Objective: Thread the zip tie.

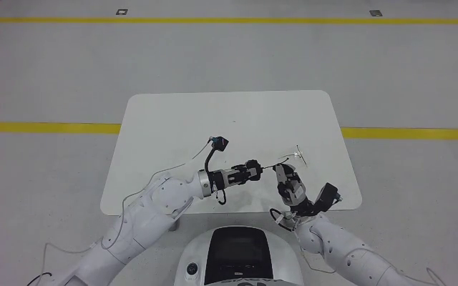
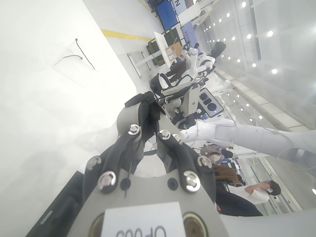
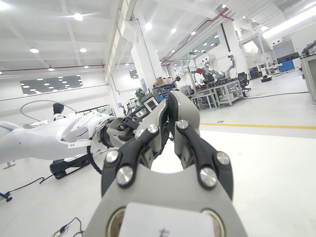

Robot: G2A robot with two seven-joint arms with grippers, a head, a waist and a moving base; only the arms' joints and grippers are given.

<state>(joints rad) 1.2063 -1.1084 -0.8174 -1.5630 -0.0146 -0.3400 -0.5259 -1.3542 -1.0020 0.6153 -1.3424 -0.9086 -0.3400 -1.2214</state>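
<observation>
A thin black zip tie (image 1: 268,167) spans the short gap between my two grippers, above the table top. My left gripper (image 1: 254,169) is shut on one end, and in the left wrist view its fingertips (image 2: 148,107) pinch together, with the strip running out toward the right gripper (image 2: 177,94). My right gripper (image 1: 283,173) is shut on the other end. In the right wrist view its closed fingers (image 3: 169,104) have the zip tie's tip (image 3: 174,81) sticking out past them.
The white table (image 1: 215,121) has a clear bag with spare black zip ties (image 1: 298,156) just beyond the right gripper; the bag (image 2: 81,55) also appears in the left wrist view. The table top lies directly under both grippers.
</observation>
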